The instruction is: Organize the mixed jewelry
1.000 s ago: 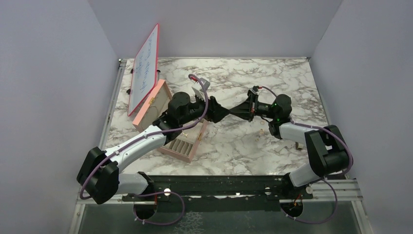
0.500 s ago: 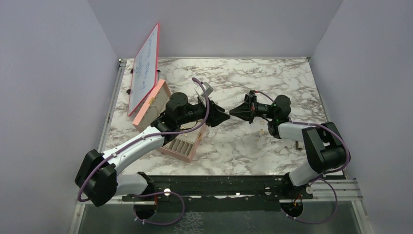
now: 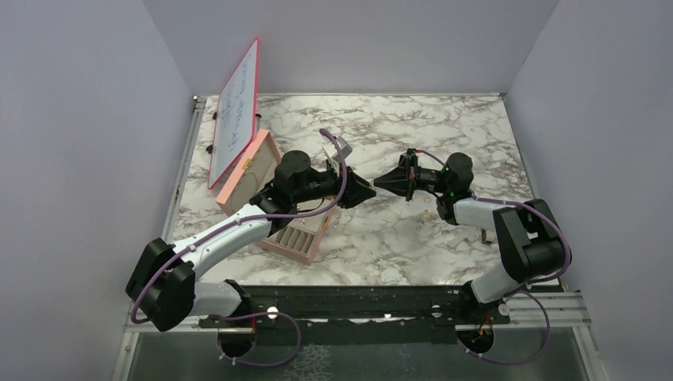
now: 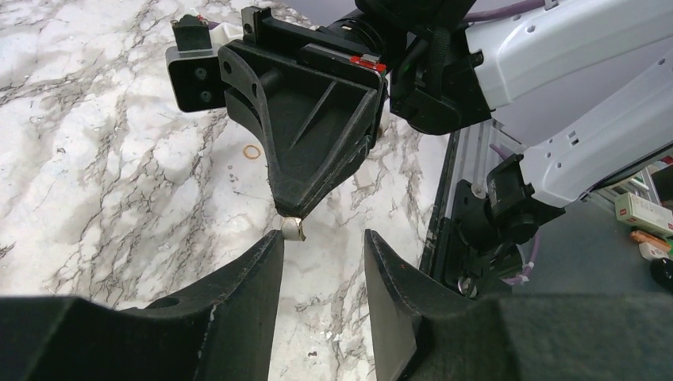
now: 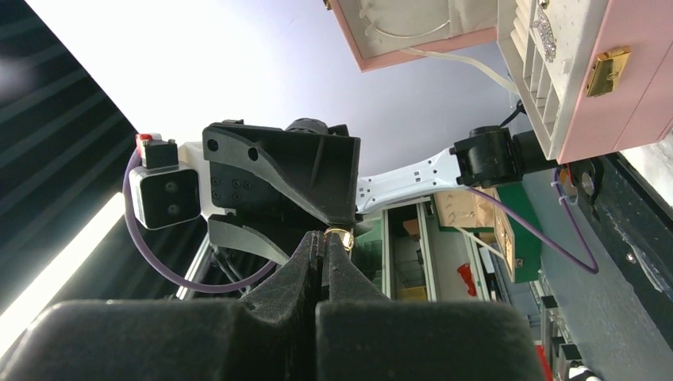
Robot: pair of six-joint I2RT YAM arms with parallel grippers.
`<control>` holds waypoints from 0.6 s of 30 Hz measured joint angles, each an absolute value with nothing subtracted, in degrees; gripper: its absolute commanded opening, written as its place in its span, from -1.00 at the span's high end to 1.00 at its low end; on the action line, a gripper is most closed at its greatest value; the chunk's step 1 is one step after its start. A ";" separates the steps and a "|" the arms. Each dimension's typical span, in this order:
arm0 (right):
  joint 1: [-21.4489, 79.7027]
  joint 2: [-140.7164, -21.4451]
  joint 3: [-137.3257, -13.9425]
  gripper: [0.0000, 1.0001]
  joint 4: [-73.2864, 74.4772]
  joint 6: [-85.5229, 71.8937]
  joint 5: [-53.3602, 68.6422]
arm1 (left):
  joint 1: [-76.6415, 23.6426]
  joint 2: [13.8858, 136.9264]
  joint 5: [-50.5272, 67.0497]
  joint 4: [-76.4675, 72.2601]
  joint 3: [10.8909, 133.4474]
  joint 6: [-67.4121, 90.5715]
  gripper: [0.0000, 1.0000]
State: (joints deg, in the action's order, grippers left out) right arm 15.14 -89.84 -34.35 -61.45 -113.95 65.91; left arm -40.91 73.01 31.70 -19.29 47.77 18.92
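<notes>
My right gripper (image 3: 378, 182) is shut on a small gold ring (image 5: 340, 235), held in the air above the marble table (image 3: 444, 127). In the left wrist view the ring (image 4: 292, 228) sticks out of the right gripper's tip, right at the tip of my left gripper's left finger (image 4: 266, 258). My left gripper (image 4: 321, 236) is open and faces the right gripper tip to tip (image 3: 370, 193). Another thin gold ring (image 4: 251, 152) lies on the table beyond. Tiny pieces (image 3: 427, 214) lie near the right arm.
The open pink box (image 3: 305, 238) with beige compartments sits under the left arm, its lid (image 3: 248, 168) raised behind. A red-framed whiteboard (image 3: 236, 111) leans at the back left. The box also shows in the right wrist view (image 5: 587, 87).
The two grippers met tip to tip a second ago. My left gripper has moved a little toward the front, leaving a small gap. The right gripper keeps the ring.
</notes>
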 measured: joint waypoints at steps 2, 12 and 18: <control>15.14 -89.67 -34.35 0.99 -61.25 -113.95 65.91 | -40.91 73.23 31.68 -19.29 47.79 18.81 0.04; 15.14 -88.99 -34.35 0.99 -61.14 -113.95 65.91 | -41.01 73.32 30.46 -19.29 47.99 18.76 0.06; 15.14 -88.60 -34.35 0.99 -61.12 -113.93 65.91 | -41.12 73.36 30.13 -19.77 48.42 19.00 0.32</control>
